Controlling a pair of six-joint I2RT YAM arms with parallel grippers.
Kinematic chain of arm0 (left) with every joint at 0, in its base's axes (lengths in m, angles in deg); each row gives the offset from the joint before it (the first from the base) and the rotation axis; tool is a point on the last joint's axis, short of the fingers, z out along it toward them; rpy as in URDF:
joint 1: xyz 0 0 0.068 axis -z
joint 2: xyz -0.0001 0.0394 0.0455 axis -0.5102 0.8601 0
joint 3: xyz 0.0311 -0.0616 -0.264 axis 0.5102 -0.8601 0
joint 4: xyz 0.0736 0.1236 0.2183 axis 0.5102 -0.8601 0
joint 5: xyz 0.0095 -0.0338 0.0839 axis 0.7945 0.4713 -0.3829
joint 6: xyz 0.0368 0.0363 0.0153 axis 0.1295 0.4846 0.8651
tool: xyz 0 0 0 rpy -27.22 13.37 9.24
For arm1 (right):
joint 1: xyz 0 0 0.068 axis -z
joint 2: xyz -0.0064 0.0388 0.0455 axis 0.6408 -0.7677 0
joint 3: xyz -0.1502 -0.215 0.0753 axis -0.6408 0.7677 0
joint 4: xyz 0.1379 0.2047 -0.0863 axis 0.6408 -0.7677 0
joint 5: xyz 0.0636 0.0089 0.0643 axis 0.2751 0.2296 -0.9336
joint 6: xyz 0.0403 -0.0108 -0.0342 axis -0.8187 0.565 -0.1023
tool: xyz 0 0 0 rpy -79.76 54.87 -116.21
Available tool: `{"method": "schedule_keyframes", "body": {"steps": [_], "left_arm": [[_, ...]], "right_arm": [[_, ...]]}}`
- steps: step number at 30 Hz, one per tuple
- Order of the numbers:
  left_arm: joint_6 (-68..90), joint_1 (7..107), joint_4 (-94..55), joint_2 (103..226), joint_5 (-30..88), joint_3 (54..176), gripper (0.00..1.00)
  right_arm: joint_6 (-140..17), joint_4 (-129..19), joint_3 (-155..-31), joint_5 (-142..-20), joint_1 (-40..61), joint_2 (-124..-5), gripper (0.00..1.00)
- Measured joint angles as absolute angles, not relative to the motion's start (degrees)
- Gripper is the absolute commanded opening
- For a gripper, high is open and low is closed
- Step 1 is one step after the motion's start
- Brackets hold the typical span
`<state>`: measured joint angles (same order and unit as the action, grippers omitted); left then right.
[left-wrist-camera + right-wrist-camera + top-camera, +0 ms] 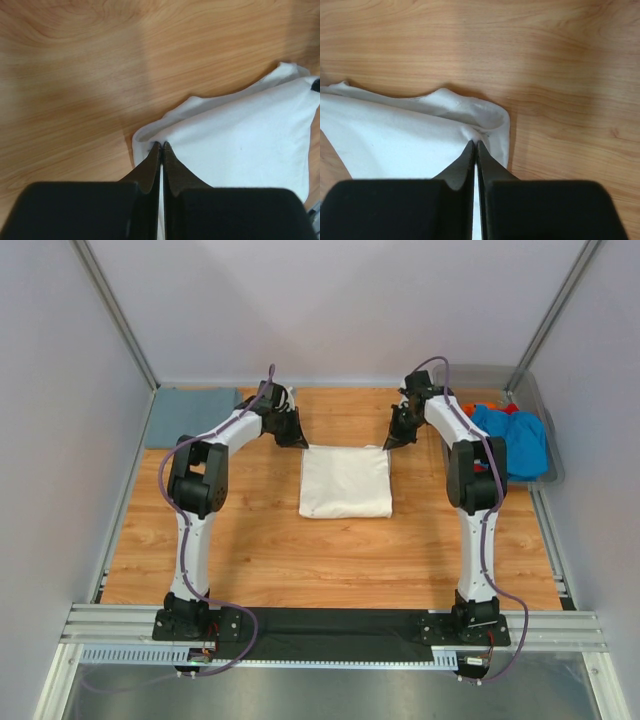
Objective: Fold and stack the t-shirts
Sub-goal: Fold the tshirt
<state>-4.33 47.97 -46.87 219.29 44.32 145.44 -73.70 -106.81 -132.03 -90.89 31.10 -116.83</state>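
T-shirts are in three places. The cream-white t-shirt (pixel 345 482) lies folded into a flat, nearly square block in the middle of the wood-grain counter (pixel 300 560). Its edges run parallel to the counter's edges and it is slightly wider left to right than near to far. Its neck is folded out of sight, so I cannot tell which way it points.

The left end effector (pixel 297 440) is closed on the far left corner of the cloth, with a white sliver showing between its fingers in the left wrist view. The right end effector (pixel 392 443) pinches the far right corner in the same way.

A grey-blue t-shirt (pixel 190 417) lies folded flat at the far left corner. At the far right, a clear grey bin (pixel 552 476) holds a crumpled bright blue t-shirt (pixel 515 435) and an orange-red t-shirt (pixel 472 408).

Pale plain walls with aluminium posts enclose the counter.
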Motion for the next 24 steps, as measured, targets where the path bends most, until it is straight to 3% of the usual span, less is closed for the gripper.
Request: {"method": "schedule_keyframes", "body": {"steps": [13, 17, 20, 24], "left_arm": [[-4.5, 48.1, -49.2, 223.0, 40.8, 154.4, 0.00], [-3.1, 48.0, -51.7, 229.1, 39.2, 162.8, 0.55], [-2.5, 47.7, -54.3, 229.8, 37.1, 164.5, 0.64], [-1.8, 47.4, -56.2, 225.9, 35.4, 162.5, 0.57]], "right_arm": [[-75.7, -106.4, -139.5, -90.7, 32.4, -120.9, 0.01], [-76.1, -106.6, -142.5, -91.1, 33.7, -124.5, 0.42], [-75.2, -109.1, -147.1, -90.0, 34.7, -126.8, 0.66], [-74.1, -112.5, -149.3, -87.8, 35.3, -124.5, 0.68]]}}
